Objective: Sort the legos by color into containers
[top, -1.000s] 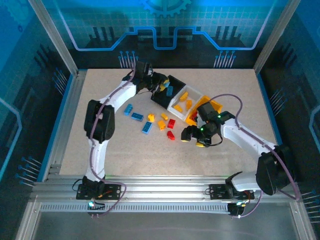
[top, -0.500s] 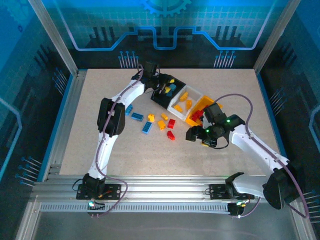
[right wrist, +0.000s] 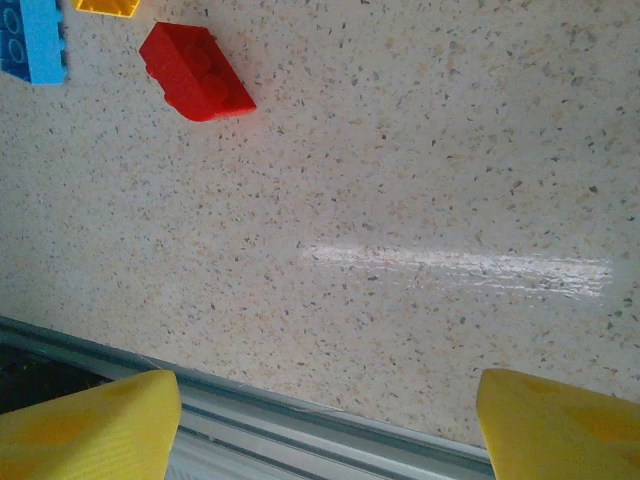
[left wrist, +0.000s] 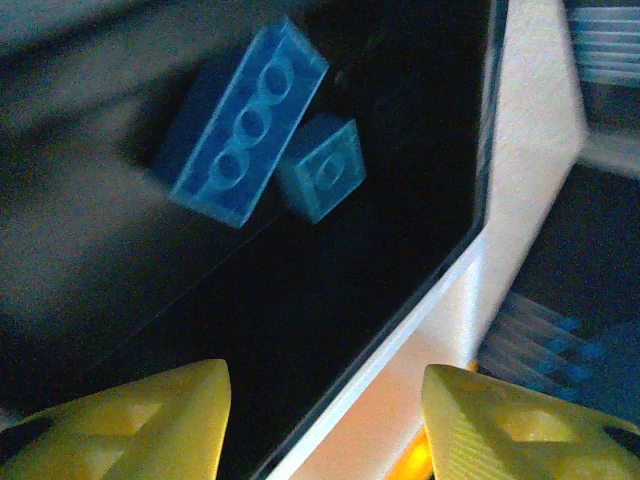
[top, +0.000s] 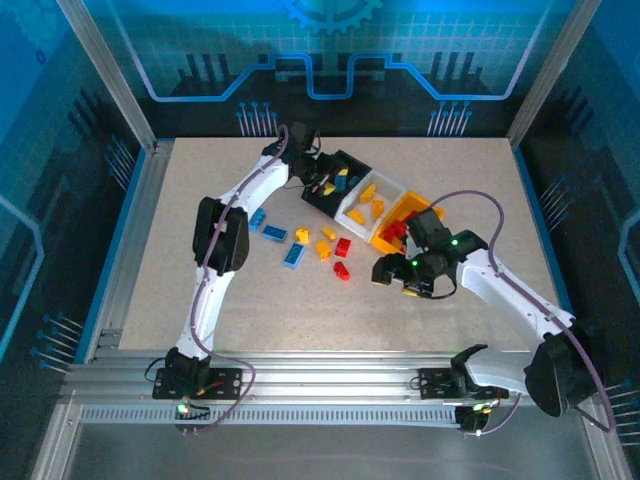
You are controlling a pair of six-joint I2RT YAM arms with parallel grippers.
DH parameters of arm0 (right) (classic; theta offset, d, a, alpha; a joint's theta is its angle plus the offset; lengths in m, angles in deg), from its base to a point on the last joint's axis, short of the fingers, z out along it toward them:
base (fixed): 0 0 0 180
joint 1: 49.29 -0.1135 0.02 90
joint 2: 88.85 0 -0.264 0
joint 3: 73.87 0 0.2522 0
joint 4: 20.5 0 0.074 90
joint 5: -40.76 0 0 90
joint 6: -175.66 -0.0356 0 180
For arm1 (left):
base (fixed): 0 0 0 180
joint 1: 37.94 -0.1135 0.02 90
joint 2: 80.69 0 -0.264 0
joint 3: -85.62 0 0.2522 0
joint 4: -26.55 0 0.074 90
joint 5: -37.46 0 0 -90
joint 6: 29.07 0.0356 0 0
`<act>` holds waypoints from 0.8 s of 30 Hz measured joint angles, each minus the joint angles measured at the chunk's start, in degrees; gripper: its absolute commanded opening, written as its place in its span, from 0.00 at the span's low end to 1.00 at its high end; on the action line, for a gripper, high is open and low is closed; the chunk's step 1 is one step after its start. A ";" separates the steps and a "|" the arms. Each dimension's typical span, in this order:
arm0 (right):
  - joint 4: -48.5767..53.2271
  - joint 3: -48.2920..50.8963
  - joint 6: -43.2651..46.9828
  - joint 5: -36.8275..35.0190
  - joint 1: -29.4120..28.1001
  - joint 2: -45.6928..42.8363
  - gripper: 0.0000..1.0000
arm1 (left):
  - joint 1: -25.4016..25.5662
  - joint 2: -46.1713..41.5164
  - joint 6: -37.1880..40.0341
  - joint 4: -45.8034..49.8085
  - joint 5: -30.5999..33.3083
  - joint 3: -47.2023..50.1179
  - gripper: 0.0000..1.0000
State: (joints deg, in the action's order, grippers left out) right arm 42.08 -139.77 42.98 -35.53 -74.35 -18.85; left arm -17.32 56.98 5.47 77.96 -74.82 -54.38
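Three joined bins (top: 353, 216) in diagonal row — black, white, yellow-orange. Two blue bricks (left wrist: 245, 125) lie flat in black bin (left wrist: 380, 260); loose blue, yellow, red legos (top: 342, 248) scattered beside on tabletop (top: 300, 300).

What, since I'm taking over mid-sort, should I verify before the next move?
1. Empty, open left hand over black bin: ok.
2. Two blue bricks inside that bin: ok.
3. Empty, open right hand: ok.
4. Nearby red brick apart from neighbours on table: ok.
5. All bricks binned: not ok; loose bricks, blue, yellow and red, lie on table.
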 measured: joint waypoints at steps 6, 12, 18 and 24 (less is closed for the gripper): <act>-1.16 0.00 0.26 0.24 -0.04 2.03 0.79 | 2.51 -16.55 27.50 16.41 10.27 9.29 0.59; -3.45 0.04 1.25 -0.13 -1.31 2.12 0.79 | 5.53 -28.85 44.94 20.37 16.83 27.28 0.63; -4.87 0.52 1.27 -0.70 -3.82 2.12 0.79 | 7.45 -27.80 52.09 18.78 21.70 36.63 0.65; -5.22 0.74 0.24 -1.79 -7.19 2.12 0.79 | 8.48 -25.46 54.69 14.32 23.63 38.56 0.69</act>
State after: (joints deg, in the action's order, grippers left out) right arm 36.86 -139.03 43.22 -37.32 -81.54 -16.73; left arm -8.84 31.52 60.16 92.27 -51.19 -15.82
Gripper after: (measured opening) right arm 0.791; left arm 0.685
